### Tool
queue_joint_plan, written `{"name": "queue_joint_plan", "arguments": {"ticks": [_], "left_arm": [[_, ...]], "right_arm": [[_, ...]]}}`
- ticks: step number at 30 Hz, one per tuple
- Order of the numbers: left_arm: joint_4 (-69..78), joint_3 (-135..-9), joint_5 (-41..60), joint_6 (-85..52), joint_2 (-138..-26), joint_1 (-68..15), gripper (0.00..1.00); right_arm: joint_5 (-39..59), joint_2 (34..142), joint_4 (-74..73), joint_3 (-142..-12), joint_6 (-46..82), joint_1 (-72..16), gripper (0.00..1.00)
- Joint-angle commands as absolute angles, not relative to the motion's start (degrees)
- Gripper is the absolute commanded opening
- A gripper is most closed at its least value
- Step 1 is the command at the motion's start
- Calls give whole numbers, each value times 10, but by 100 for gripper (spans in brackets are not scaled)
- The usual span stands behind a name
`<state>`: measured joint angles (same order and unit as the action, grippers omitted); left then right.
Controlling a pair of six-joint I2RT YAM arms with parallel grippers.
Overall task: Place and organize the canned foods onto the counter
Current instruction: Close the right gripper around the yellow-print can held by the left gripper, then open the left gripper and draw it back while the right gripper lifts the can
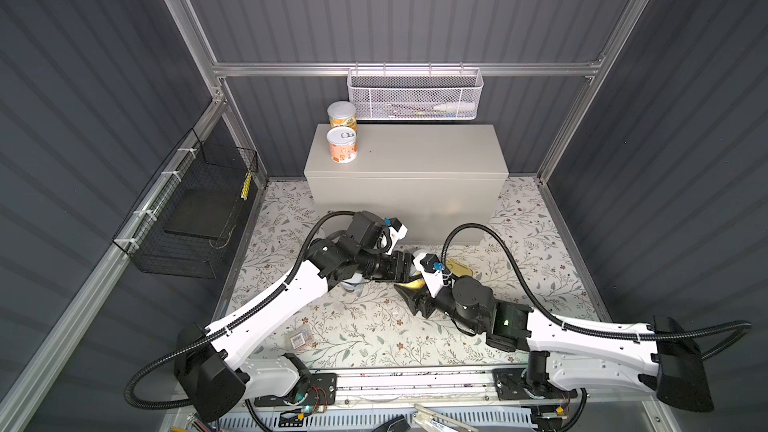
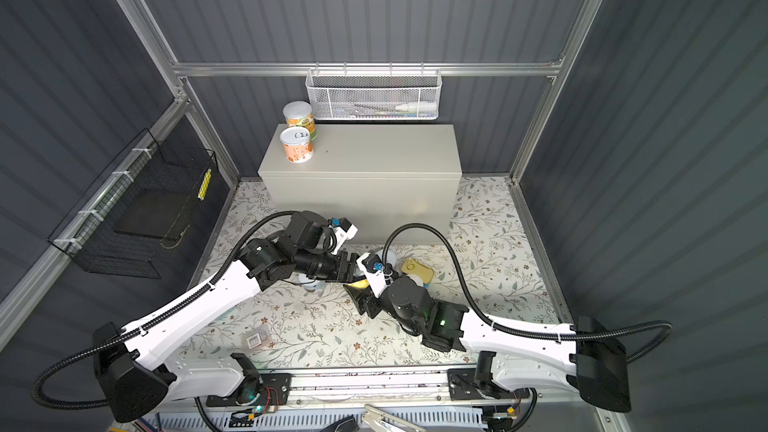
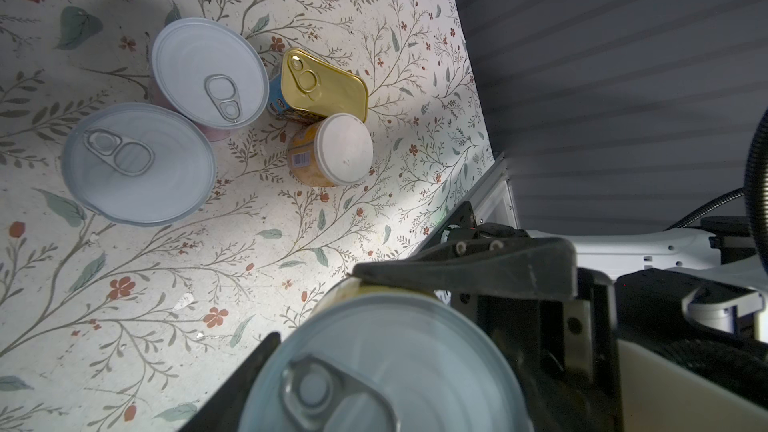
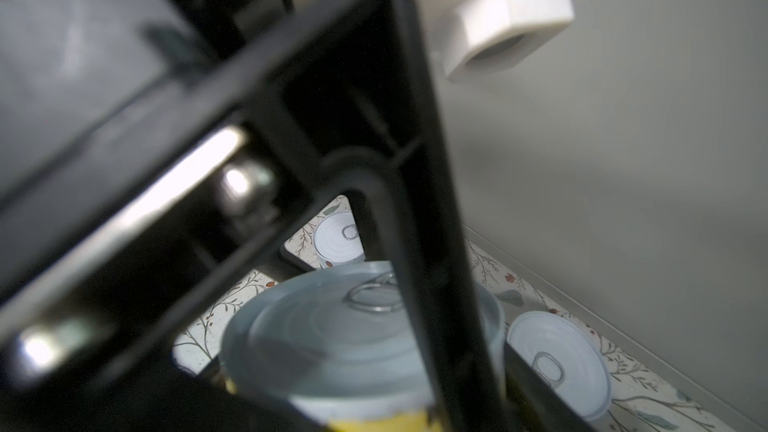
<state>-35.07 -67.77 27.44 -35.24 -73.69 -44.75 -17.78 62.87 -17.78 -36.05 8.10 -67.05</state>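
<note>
Both grippers meet at one yellow-labelled can [image 1: 417, 283] above the floral floor. My left gripper [image 3: 382, 367] is shut on that can [image 3: 395, 347]. The can [image 4: 332, 326] also lies between the jaws of my right gripper [image 4: 365, 367], and whether they press it is unclear. More canned foods stand on the floor: two silver-topped cans [image 3: 210, 72] [image 3: 137, 164], a gold tin [image 3: 324, 85] on a blue can, and an orange can [image 3: 332, 151]. Two orange cans [image 1: 342, 116] [image 1: 341, 145] stand at the left end of the counter [image 1: 415, 151].
A white mesh basket [image 1: 415, 95] hangs on the rail behind the counter. A black wire basket [image 1: 195, 209] hangs on the left wall. A small clear packet with a barcode [image 1: 300, 340] lies on the floor near the front. Another can [image 1: 353, 282] sits under the left arm.
</note>
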Motion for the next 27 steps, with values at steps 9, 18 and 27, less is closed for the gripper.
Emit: {"name": "queue_joint_plan", "arguments": {"ticks": [9, 18, 27], "left_arm": [[-343, -682, 309, -344, -729, -446, 100], [-345, -664, 317, -341, -716, -406, 100], [-367, -664, 290, -329, -682, -378, 100]], "right_arm": [[-207, 617, -208, -359, 99, -664, 63], [-215, 597, -213, -342, 106, -664, 63], [-240, 583, -187, -340, 119, -663, 65]]}}
